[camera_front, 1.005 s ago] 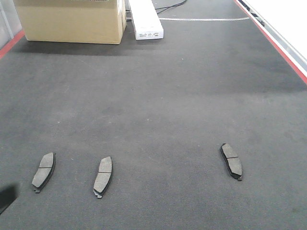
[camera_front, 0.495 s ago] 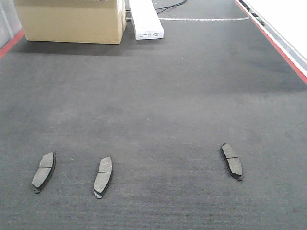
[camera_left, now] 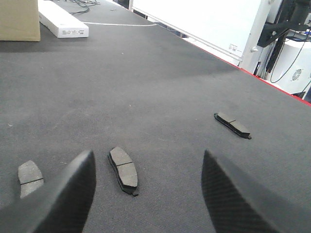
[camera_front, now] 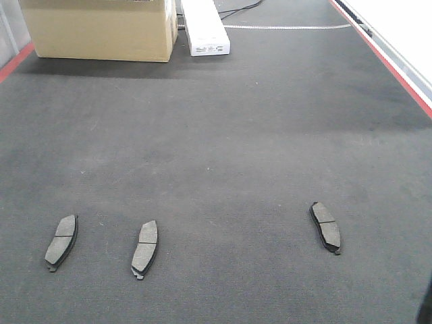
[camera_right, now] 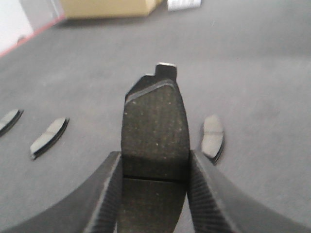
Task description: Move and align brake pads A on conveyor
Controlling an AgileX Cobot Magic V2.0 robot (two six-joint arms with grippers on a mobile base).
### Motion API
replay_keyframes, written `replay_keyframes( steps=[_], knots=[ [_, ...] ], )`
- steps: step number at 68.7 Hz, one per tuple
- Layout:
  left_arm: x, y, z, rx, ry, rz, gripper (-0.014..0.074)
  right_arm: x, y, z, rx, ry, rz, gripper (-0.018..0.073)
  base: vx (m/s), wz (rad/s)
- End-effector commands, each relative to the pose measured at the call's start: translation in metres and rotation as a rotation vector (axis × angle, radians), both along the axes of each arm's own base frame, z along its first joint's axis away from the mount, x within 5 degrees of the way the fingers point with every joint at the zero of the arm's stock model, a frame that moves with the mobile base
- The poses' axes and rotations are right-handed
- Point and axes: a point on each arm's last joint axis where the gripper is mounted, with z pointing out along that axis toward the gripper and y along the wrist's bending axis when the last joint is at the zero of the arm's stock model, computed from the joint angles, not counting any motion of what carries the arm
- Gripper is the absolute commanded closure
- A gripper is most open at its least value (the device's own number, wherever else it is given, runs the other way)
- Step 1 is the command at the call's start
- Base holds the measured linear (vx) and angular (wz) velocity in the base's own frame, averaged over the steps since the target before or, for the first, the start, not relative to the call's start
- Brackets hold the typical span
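Three brake pads lie on the conveyor (camera_front: pixel 216 135) near its front: a left pad (camera_front: pixel 61 241), a middle pad (camera_front: pixel 144 248) and a right pad (camera_front: pixel 325 227). My right gripper (camera_right: pixel 155 154) is shut on a fourth brake pad (camera_right: pixel 154 121) and holds it above the belt, tab pointing away. The right pad (camera_right: pixel 213 136) lies just beside it below. My left gripper (camera_left: pixel 148 155) is open and empty, high over the belt, with the middle pad (camera_left: pixel 123 170) between its fingers and closer to the left one.
A cardboard box (camera_front: pixel 101 27) and a long white box (camera_front: pixel 204 27) stand at the belt's far end. Red edge strips (camera_front: pixel 405 81) run along both sides. A white panel (camera_left: pixel 204 19) and cabled equipment (camera_left: pixel 291 68) stand beyond the right edge.
A dark arm part at the lower left of the front view has left the frame. A dark sliver now shows at the lower right corner. The three pads have not moved.
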Motion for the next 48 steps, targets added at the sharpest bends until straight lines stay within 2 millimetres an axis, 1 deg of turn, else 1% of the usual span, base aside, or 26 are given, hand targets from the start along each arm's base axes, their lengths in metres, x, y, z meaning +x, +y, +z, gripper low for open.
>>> replay_keyframes(
  steps=[1,7,11,20,23,26,34,37,42,43,48],
  knots=[
    [0.000,-0.001,0.014,-0.053,-0.079,-0.008,0.0132,0.012,0.009,0.026,0.029,-0.109,0.038,0.0559,0.00,0.00],
    [0.000,-0.001,0.014,-0.053,-0.079,-0.008,0.0132,0.027,0.018,0.034,0.018,-0.066,0.058,0.0554,0.00,0.00],
    [0.000,-0.001,0.014,-0.053,-0.079,-0.008,0.0132,0.042,0.028,0.041,0.028,-0.007,0.070,0.0553,0.00,0.00],
    [0.000,-0.001,0.014,-0.053,-0.079,-0.008,0.0132,0.089,0.054,0.047,0.028,0.177,0.075,0.0548,0.00,0.00],
    [0.000,-0.001,0.014,-0.053,-0.079,-0.008,0.0132,0.106,0.062,0.045,0.007,0.233,0.072,0.0547,0.00,0.00],
    [0.000,-0.001,0.014,-0.053,-0.079,-0.008,0.0132,0.126,0.072,0.038,-0.022,0.307,0.068,0.0546,0.00,0.00],
    [0.000,-0.001,0.014,-0.053,-0.079,-0.008,0.0132,0.168,0.093,0.023,-0.079,0.452,0.061,0.0543,0.00,0.00],
    [0.000,-0.001,0.014,-0.053,-0.079,-0.008,0.0132,0.185,0.101,0.010,-0.108,0.518,0.057,0.0541,0.00,0.00],
    [0.000,-0.001,0.014,-0.053,-0.079,-0.008,0.0132,0.207,0.112,-0.004,-0.136,0.582,0.054,0.0538,0.00,0.00],
    [0.000,-0.001,0.014,-0.053,-0.079,-0.008,0.0132,0.212,0.115,-0.010,-0.146,0.607,0.052,0.0537,0.00,0.00],
    [0.000,-0.001,0.014,-0.053,-0.079,-0.008,0.0132,0.232,0.125,-0.028,-0.175,0.682,0.050,0.0536,0.00,0.00]
  ],
)
